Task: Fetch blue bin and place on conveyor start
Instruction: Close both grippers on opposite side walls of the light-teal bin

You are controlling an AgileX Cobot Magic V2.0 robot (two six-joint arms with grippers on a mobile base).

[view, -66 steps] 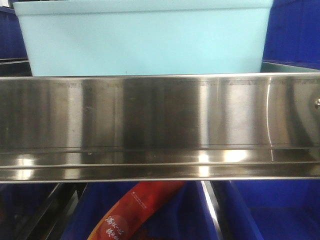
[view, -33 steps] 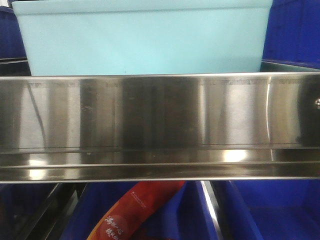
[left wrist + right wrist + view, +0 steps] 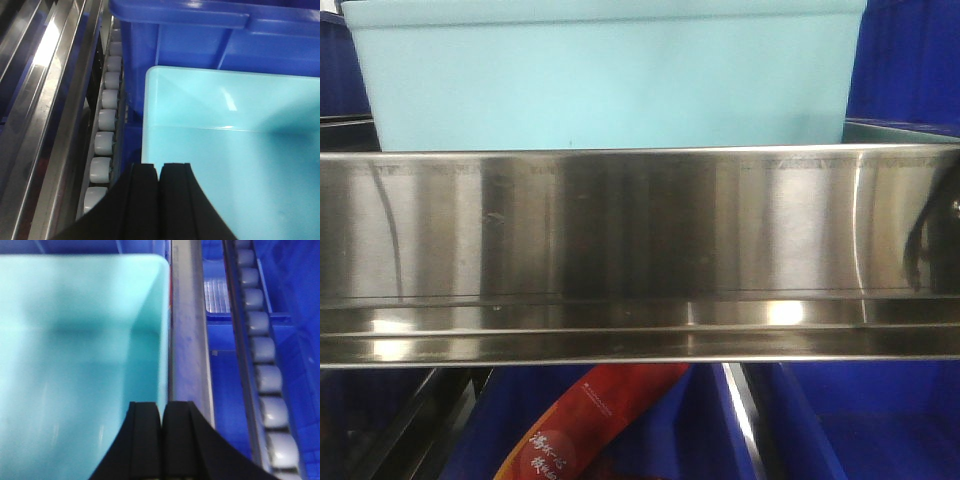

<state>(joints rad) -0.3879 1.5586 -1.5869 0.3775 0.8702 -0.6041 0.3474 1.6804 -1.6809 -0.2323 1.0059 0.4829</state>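
Blue bin (image 3: 610, 80) sits on the shelf behind the steel rail (image 3: 640, 230), hemmed in by dark blue bins (image 3: 190, 40); the conveyor start is not in view. The left end effector (image 3: 160, 172) hangs over the bin's left rim and the right end effector (image 3: 162, 410) over its right rim, each with fingers pressed together and no wall visibly between them. A sound grasp likely needs both to part, straddle the side walls at matching height, clamp, then lift level so the base clears the rail. Compared with a second ago, the bin has barely moved, while dark reflections have grown at the rail's left and right ends.
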